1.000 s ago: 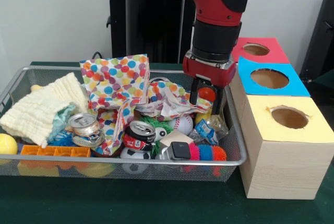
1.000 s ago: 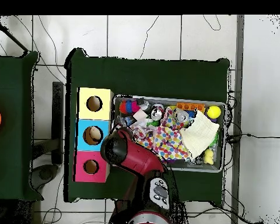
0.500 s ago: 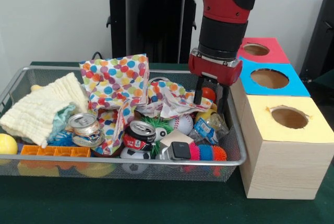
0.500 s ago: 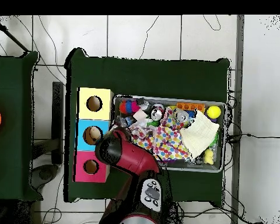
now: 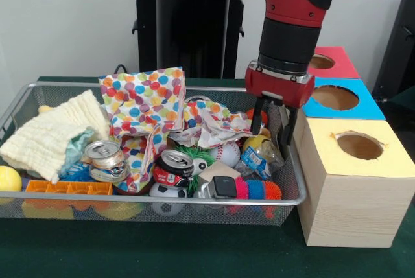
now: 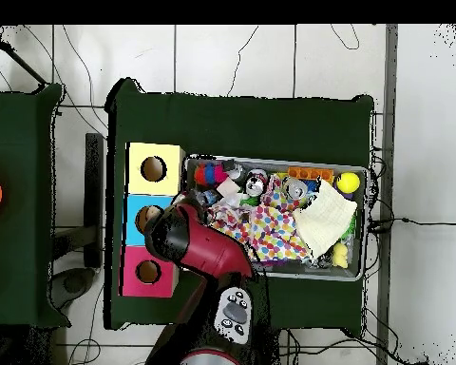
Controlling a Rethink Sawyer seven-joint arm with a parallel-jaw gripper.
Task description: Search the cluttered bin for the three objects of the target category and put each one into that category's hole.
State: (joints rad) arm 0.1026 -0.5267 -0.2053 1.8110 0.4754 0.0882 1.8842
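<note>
The silver wire mesh bin (image 5: 162, 198) is crammed with clutter: a polka-dot cloth (image 5: 144, 106), a cream cloth (image 5: 55, 132), two crushed cans (image 5: 172, 168), a baseball (image 5: 225, 153) and a small orange-red ball (image 5: 251, 116). My gripper (image 5: 271, 134) hangs open and empty over the bin's right end, close to the yellow-topped box (image 5: 360, 145). The orange-red ball sits just behind its finger farther from the boxes. In the overhead view the arm (image 6: 180, 238) hides the gripper and covers part of the bin's (image 6: 363, 228) end next to the boxes.
Three wooden boxes with round holes stand in a row right of the bin: yellow, blue (image 5: 337, 96) and red (image 5: 321, 62). A yellow ball (image 5: 8, 177) and an orange block (image 5: 68, 188) lie at the bin's front left. A black pedestal (image 5: 185, 28) stands behind.
My gripper has moved to the right in the front view, from around the orange-red ball toward the boxes. The ball has stayed in the bin.
</note>
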